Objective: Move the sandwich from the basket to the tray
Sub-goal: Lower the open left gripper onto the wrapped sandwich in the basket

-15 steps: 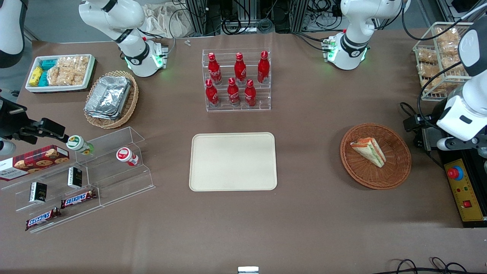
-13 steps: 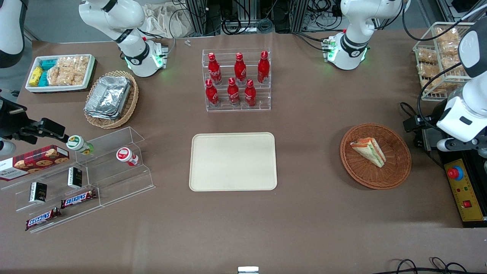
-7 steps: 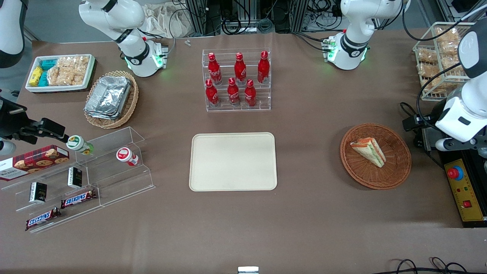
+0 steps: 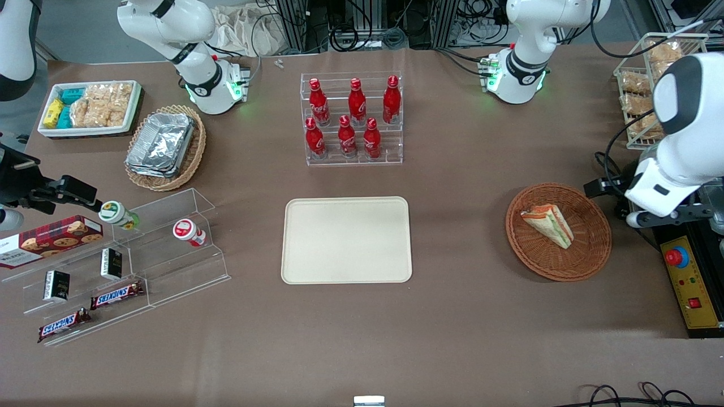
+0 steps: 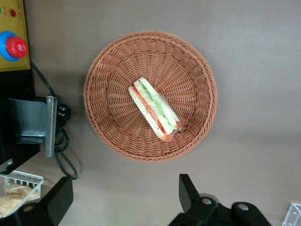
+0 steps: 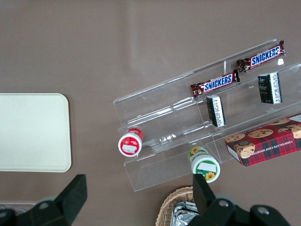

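Note:
The sandwich (image 4: 547,225) is a pale triangular wedge with orange-red and green layers. It lies in the round reddish-brown wicker basket (image 4: 588,254) toward the working arm's end of the table. Both show in the left wrist view, the sandwich (image 5: 155,108) in the middle of the basket (image 5: 103,89). My left gripper (image 4: 610,195) hangs above the table beside the basket's rim, open and empty; in the wrist view the gripper (image 5: 123,195) has its black fingers (image 5: 187,189) wide apart. The cream-beige tray (image 4: 346,239) lies bare at the table's middle.
A clear rack of red bottles (image 4: 353,118) stands farther from the camera than the tray. A yellow control box with a red button (image 4: 691,282) and a wire rack of snacks (image 4: 645,90) are near the working arm. Acrylic shelves with snacks (image 4: 113,265) lie toward the parked arm's end.
My left arm has shifted toward the basket, and its gripper now hangs closer to the basket's rim. The sandwich, basket and tray have not moved.

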`<state>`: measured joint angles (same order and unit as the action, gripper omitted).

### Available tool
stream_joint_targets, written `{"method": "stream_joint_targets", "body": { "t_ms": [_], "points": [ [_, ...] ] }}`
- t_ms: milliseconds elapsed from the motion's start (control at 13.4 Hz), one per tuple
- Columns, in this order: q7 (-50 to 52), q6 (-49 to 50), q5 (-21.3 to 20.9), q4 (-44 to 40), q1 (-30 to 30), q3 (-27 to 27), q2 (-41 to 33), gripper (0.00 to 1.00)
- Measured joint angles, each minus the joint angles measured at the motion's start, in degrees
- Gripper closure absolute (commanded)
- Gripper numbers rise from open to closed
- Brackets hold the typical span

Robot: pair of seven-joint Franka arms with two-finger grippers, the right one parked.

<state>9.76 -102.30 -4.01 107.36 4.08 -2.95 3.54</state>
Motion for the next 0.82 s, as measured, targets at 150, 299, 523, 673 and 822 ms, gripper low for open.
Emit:
{"method": "stream_joint_targets", "body": {
  "t_ms": [150,299,523,673,822],
  "points": [
    [4.4,-4.5,0.0,4.9,0.0,-0.1,-0.6,0.00],
    [11.9,-8.2,0.1,8.3,0.0,-0.1,-0.6,0.00],
    [23.1,-17.2,0.4,13.9,0.0,0.0,0.2,0.00],
    [29.2,-22.0,0.6,17.0,0.1,0.2,2.1,0.00],
    [33.1,-24.8,0.7,17.7,0.2,0.5,4.9,0.00]
  ]
}}
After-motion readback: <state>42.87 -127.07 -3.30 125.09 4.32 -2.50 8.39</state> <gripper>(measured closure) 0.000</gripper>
